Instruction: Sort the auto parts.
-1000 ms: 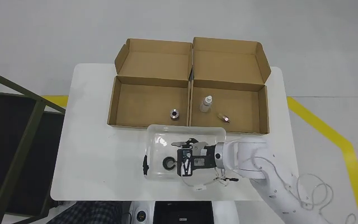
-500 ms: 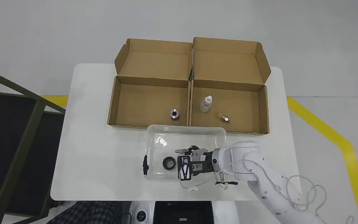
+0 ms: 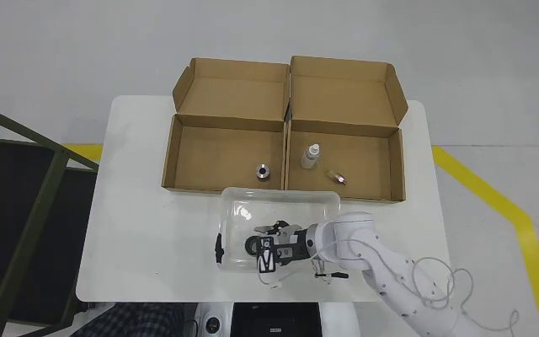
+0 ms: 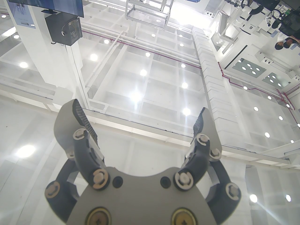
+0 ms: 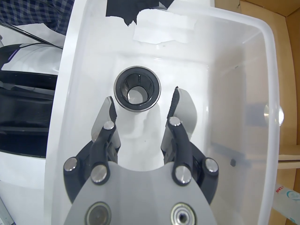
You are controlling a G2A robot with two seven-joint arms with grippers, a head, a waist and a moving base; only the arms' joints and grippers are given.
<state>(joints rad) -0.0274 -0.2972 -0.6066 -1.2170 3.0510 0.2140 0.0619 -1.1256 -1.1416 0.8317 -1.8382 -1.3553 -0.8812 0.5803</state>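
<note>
Just short of the black bearing (image 5: 137, 92) in the clear bin (image 5: 264, 76), the right gripper (image 5: 143, 95) hangs, fingers (image 5: 185, 108) wide, poised for pickup; next it should straddle and clamp.

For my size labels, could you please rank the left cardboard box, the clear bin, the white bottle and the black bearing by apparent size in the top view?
1. left cardboard box
2. clear bin
3. white bottle and black bearing: too alike to rank, one long, one round.
</note>
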